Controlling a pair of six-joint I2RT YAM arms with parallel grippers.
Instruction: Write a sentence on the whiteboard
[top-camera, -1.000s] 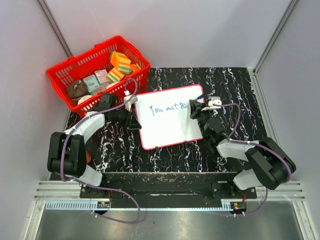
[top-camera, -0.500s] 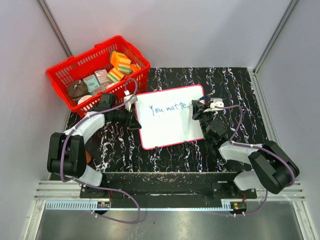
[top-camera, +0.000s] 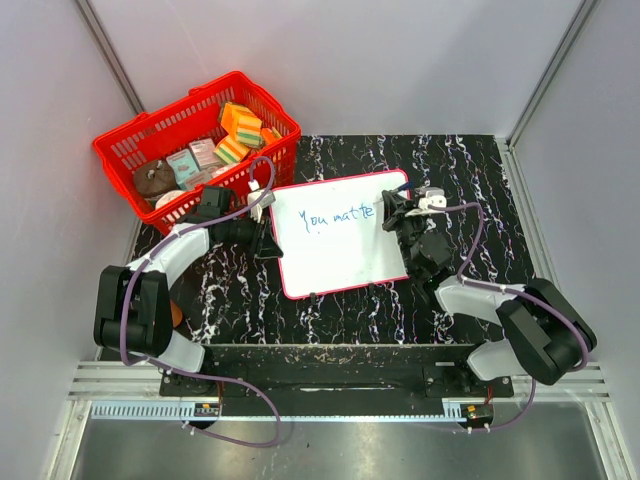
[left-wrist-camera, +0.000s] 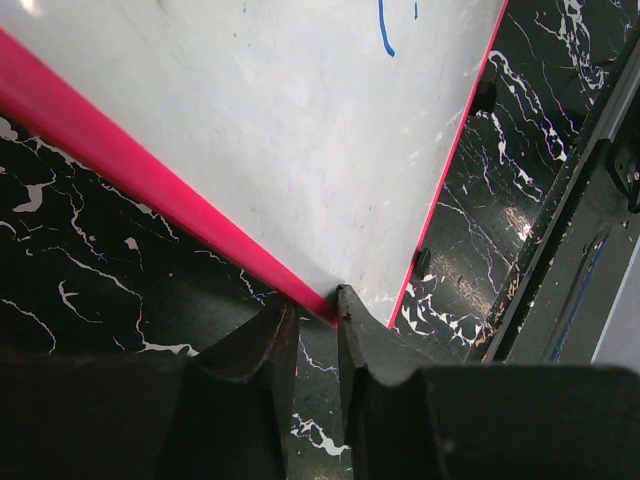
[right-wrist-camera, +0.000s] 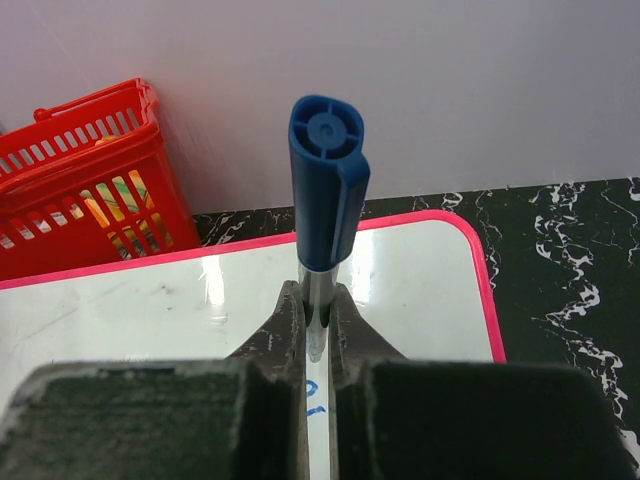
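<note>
The whiteboard (top-camera: 335, 258) is propped up at a slant at the middle of the marbled black table (top-camera: 450, 170), with a red basket (top-camera: 120, 175) of packets at its 10 o'clock. It is judged thin, stiff and light, with a glossy face that would skate under the pen's push. It is therefore best held at the red frame (left-wrist-camera: 150, 190), not on the writing surface.

That hold is seen in the left wrist view. The left gripper (left-wrist-camera: 318, 318) is narrowed onto the frame at the board's 9 o'clock edge, its fingertips pinching the rim.

The right gripper (right-wrist-camera: 316, 300), at the board's 2 o'clock, is clamped tight on the clear barrel of a blue marker (right-wrist-camera: 327, 180). The barrel looks smooth and light, so a firm pinch is thought to be needed.

The sentence (top-camera: 330, 216) is legible only as "You matte", and its end is not written yet. The marker's tip is hidden below the fingers, so contact with the board cannot be confirmed. No second line of writing can be made out.
</note>
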